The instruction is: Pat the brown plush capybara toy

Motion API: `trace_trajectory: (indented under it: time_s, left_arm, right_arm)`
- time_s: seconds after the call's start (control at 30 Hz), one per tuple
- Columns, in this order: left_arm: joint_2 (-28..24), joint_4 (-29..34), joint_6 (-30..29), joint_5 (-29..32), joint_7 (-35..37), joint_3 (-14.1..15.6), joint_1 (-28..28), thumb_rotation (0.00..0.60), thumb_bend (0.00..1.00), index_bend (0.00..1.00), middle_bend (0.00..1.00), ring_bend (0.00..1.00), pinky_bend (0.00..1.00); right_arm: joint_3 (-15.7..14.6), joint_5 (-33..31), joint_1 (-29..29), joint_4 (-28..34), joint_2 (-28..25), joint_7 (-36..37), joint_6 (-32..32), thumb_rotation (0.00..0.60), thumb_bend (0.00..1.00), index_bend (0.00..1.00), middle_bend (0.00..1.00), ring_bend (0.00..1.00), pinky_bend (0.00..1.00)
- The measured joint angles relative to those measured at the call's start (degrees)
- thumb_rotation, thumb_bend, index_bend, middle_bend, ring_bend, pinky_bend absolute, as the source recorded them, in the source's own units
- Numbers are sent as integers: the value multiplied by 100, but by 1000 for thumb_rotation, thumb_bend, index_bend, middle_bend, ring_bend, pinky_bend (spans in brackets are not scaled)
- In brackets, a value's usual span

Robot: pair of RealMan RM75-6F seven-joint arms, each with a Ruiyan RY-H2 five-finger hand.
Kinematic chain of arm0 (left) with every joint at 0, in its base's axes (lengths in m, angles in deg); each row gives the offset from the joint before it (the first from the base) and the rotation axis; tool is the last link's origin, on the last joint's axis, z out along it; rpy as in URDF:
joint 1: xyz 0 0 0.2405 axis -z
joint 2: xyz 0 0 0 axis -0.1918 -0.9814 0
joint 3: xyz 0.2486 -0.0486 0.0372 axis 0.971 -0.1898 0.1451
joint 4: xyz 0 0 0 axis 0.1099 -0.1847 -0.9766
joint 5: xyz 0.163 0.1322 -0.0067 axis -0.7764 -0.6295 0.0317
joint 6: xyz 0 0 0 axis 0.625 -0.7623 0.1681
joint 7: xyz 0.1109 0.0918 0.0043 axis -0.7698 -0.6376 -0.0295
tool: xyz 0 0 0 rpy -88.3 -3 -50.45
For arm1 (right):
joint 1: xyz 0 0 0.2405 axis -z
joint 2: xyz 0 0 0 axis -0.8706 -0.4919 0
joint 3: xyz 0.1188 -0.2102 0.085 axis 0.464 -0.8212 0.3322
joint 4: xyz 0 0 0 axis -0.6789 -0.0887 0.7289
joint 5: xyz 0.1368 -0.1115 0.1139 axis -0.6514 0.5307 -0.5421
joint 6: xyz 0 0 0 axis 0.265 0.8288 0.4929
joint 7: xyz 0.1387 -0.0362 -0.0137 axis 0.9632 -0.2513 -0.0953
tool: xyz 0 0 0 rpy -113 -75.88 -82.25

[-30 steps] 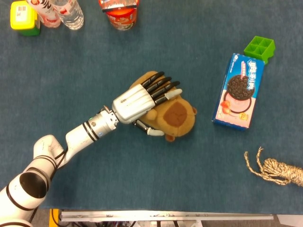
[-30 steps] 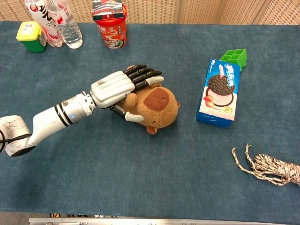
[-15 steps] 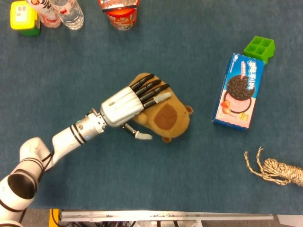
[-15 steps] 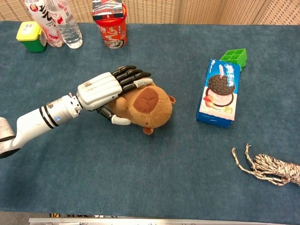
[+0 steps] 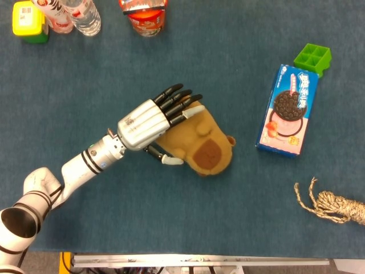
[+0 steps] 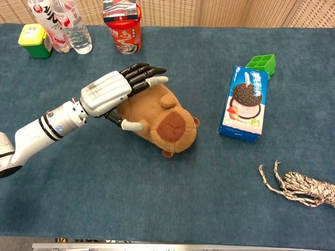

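Note:
The brown plush capybara (image 5: 202,142) lies mid-table, its dark patch turned toward the lower right; the chest view shows it as well (image 6: 157,117). My left hand (image 5: 151,120) is over the toy's upper-left end, palm down, fingers stretched out and slightly apart. Its thumb lies against the toy's near side. In the chest view the left hand (image 6: 112,91) covers that same end, the fingertips reaching just past the plush. It holds nothing. My right hand shows in neither view.
A blue cookie box (image 5: 288,111) lies to the right, with a green moulded tray (image 5: 312,57) behind it. A coil of rope (image 5: 333,205) sits at the front right. Bottles (image 5: 80,14), a red cup (image 5: 142,14) and a yellow-lidded container (image 5: 28,21) line the far edge.
The plush has turned and slid, its dark patch swinging from under my fingers toward the lower right. My left hand has drawn back to the left, onto the toy's rear end.

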Motion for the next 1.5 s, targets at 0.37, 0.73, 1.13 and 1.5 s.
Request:
trace_trajectory:
  time_s: [0.37,0.73,1.13,1.5]
  left_arm:
    - [169,-116,88,-7,-73,-30,35,60,31,0,0,0,0]
    - [-481,596,-174,236,165,-246,-167,61,31,0,0,0,0]
    - [-1935,2845,219,872,-679,-453,-640,437,31,0,0,0,0]
    - [-3698,5419,914,1946,-2011,-592,-1297,600,31,0,0,0,0]
  right_arm:
    - [3,-26,46,-8,-45,55,-44,600,0,360,355,232,179]
    - [6,9,-11,-104,-29,149,60,600,0,360,355,232,179]
    - [1,29,-135,-313,73,308,300,600,0,360,355,232,179]
    - [-31,150,-286,-474,125,398,519,600,0,354,355,232,179]
